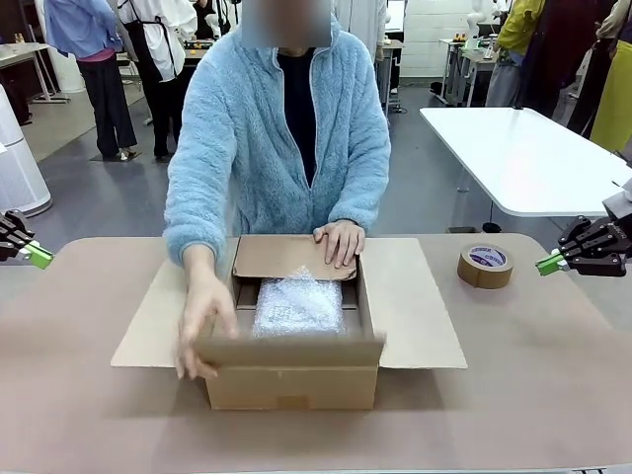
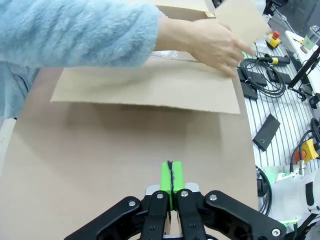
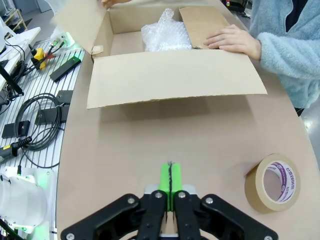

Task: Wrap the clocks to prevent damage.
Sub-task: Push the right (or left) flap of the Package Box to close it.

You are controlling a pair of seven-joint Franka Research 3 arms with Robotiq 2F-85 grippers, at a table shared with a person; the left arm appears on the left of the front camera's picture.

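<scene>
The clocks show as one whitish bubble-wrap bundle [image 1: 298, 305] lying inside the open brown cardboard box [image 1: 292, 380] at mid-table; the bundle [image 3: 166, 32] also appears in the right wrist view. A person in a fluffy blue jacket presses one hand [image 1: 342, 240] on the far flap and lifts the near flap with the other hand [image 1: 200, 328]. My left gripper [image 1: 39, 257] hovers shut at the table's left edge, well away from the box. My right gripper [image 1: 549, 264] hovers shut at the right edge, holding nothing. Both pairs of green pads [image 2: 171, 176] [image 3: 170, 177] are pressed together.
A roll of brown tape [image 1: 485, 265] lies on the table right of the box, near my right gripper; the roll [image 3: 272, 182] is close in the right wrist view. The box's side flaps [image 1: 415, 296] lie spread flat. Cables and devices [image 2: 260, 80] sit beyond the table's edge.
</scene>
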